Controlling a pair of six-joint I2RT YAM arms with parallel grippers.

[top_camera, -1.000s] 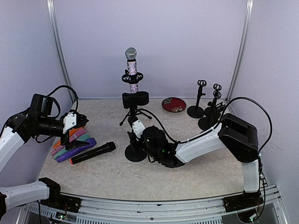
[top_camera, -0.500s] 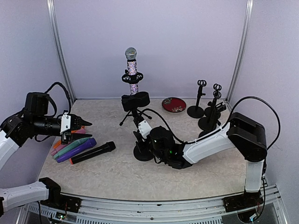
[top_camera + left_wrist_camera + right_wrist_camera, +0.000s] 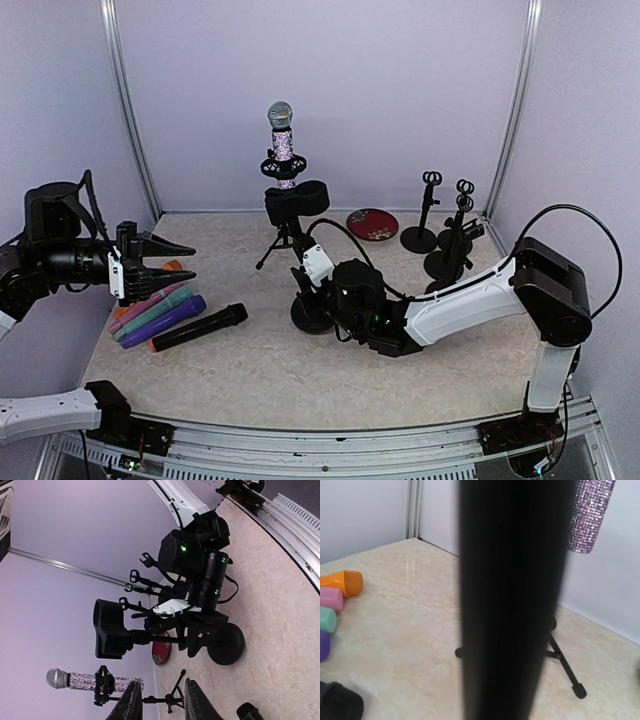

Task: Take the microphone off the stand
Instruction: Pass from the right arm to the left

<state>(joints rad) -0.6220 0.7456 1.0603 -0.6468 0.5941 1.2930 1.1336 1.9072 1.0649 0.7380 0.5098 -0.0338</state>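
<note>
The sparkly microphone (image 3: 283, 140) stands upright in the shock mount of a tripod stand (image 3: 285, 245) at the back; it also shows in the left wrist view (image 3: 85, 680) and the right wrist view (image 3: 590, 515). My right gripper (image 3: 303, 283) is shut on the pole of a separate black stand with a round base (image 3: 310, 315) and a black holder on top (image 3: 297, 203). That pole (image 3: 510, 605) fills the right wrist view and hides the fingers. My left gripper (image 3: 188, 261) hovers at the left, narrowly open (image 3: 162, 702), with nothing between its fingers.
Several coloured microphones (image 3: 155, 310) and a black one (image 3: 200, 327) lie on the table below the left gripper. A red dish (image 3: 372, 223) and four small empty stands (image 3: 440, 235) sit at the back right. Walls close the table on three sides.
My left gripper lifted off the pile of coloured microphones and narrowed its jaws. My right arm shifted the black round-base stand slightly to the right.
</note>
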